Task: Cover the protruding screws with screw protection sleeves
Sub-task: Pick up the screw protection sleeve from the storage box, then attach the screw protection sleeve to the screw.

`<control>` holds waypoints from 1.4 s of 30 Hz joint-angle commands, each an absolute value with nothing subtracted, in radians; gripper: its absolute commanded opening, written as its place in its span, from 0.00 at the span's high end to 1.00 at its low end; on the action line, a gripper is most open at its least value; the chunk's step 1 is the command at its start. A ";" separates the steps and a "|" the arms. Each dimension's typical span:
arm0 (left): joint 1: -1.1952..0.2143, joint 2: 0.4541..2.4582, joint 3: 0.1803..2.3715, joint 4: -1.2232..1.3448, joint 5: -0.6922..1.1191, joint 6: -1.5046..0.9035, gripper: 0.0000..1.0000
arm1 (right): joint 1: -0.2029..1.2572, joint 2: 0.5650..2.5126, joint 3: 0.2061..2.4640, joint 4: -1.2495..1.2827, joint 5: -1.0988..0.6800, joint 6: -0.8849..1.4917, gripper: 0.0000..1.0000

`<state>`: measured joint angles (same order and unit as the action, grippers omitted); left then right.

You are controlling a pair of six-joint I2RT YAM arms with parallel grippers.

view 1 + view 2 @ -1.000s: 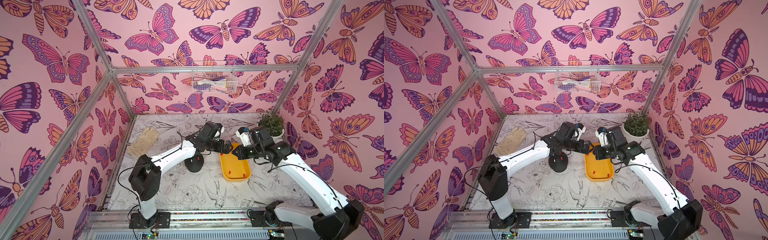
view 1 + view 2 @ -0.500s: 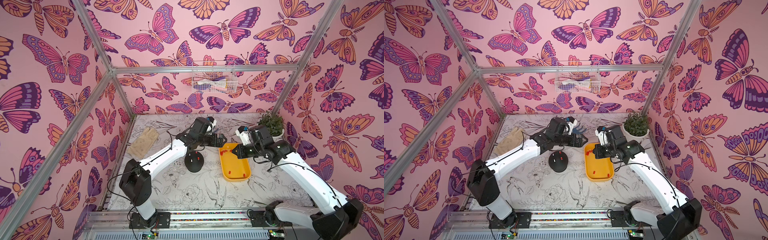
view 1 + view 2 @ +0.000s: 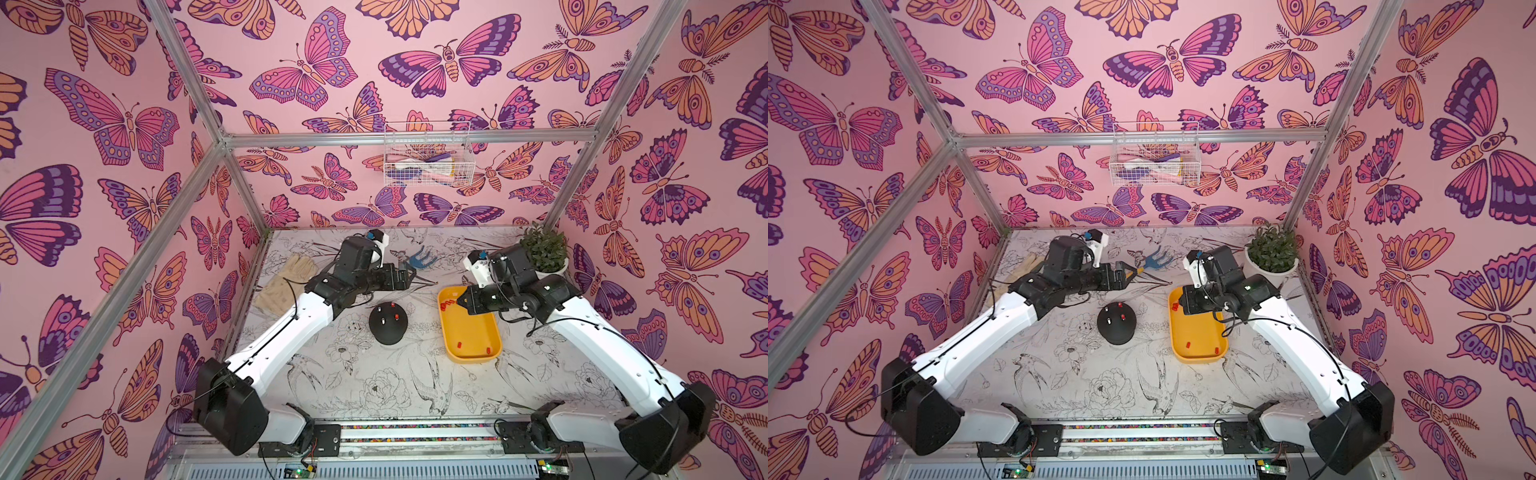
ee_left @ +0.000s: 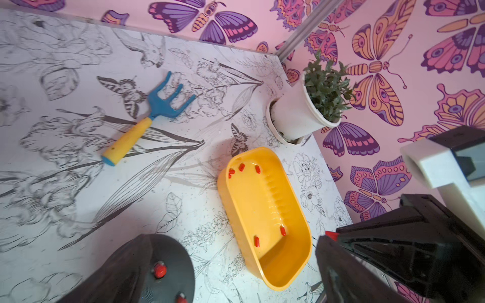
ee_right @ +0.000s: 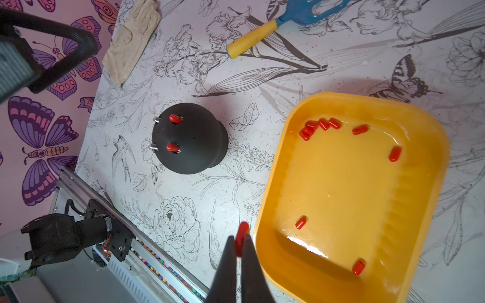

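Item: one tiny bright red tubular rubber screw protection sleeve point(image 5: 241, 232), pinched between the near-closed jaws of the right gripper point(image 5: 239, 245) with its end poking past the tips. It is carried above the table just beside the yellow rectangular plastic tray point(image 5: 367, 99), where the spare sleeves point(image 5: 312, 128) lie loose. Handling, as judged: feather-light, soft and squashy, apt to tilt or squirt out, so best gripped lightly on its side wall with the open mouth left free. Destination: black dome-shaped round base point(image 5: 199, 141), two studs capped red, two bare silvery metal screws point(image 5: 156, 119) remaining; the left gripper point(image 3: 409, 276) hovers beyond it, and its jaws are wide open.
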<state>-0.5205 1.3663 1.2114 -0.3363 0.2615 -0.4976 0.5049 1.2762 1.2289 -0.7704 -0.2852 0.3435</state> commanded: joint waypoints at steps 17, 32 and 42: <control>-0.277 1.029 1.026 -0.531 0.247 -0.416 0.00 | 0.713 1.517 1.500 -0.798 -0.217 0.363 0.92; -0.190 1.002 0.973 -0.537 0.259 -0.412 0.00 | 0.792 1.723 1.695 -0.837 -0.205 0.375 0.92; -0.161 1.012 0.927 -0.499 0.271 -0.453 0.00 | 0.820 1.829 1.775 -0.837 -0.240 0.390 0.92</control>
